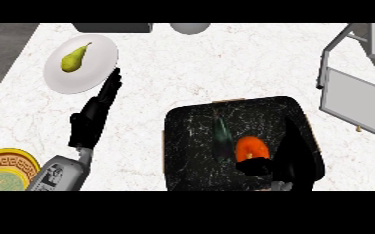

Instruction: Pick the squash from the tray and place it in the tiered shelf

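Head view shows a white marble counter (219, 64) carrying a black tray (183, 151), with a shelf (345, 93) at the right. The orange squash (251, 146) lies in the tray against the right hand (287, 162); I cannot tell whether that hand grips it. The left hand (92, 119) rests open.

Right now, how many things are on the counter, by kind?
Produce: 3 (pear, orange squash, dark green vegetable)
Plates: 2 (white plate, yellow patterned plate)
Trays: 1 (black tray)
Shelves: 1 (tiered shelf)
Cut off at the far edge: 2 (dark grey thing, light grey thing)
Total: 9
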Motion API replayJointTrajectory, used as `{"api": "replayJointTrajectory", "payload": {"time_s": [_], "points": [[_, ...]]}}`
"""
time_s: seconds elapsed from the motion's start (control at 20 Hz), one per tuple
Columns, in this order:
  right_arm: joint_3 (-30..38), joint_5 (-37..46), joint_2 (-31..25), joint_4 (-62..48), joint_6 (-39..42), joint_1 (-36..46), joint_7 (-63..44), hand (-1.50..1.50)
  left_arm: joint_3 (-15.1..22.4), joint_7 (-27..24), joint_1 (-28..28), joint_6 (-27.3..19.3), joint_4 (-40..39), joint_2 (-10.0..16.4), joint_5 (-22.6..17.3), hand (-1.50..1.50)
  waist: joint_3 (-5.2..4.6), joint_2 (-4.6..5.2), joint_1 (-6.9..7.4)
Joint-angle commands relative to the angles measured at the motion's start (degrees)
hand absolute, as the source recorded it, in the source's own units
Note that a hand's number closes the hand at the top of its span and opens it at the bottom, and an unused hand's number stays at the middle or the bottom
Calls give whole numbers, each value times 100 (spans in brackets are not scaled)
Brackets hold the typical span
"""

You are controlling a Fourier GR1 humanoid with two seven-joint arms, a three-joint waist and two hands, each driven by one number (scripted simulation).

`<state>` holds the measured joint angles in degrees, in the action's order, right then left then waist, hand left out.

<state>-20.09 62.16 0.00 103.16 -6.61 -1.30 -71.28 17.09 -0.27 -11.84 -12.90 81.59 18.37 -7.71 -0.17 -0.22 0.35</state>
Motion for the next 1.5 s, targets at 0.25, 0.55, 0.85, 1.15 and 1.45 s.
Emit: {"api": "replayJointTrajectory", "payload": {"time_s": [0.25, 0.55, 0.85, 1.15, 1.45], "points": [[-400, 209, 0, -412, -103, 107, -1259, 150, -113, -155, 148, 140, -16, -67, 39, 0, 13, 19, -7], [-569, 471, 0, -198, -92, 298, -1388, 150, -134, -148, 27, 135, -270, -195, 168, 0, 10, 23, -33], [67, -210, -2, -1271, 481, 1603, 79, 150, -301, 206, -140, 239, 2, -303, 231, 0, 17, 32, 13], [257, -446, -3, -1128, -280, 1717, 1325, 150, -273, -110, 451, 421, 195, -295, 334, 0, 18, 18, 5], [116, 17, -1, -22, -492, 2322, 751, 150, -544, 150, -141, 288, -117, -335, 391, 0, 14, 4, -59]]}}
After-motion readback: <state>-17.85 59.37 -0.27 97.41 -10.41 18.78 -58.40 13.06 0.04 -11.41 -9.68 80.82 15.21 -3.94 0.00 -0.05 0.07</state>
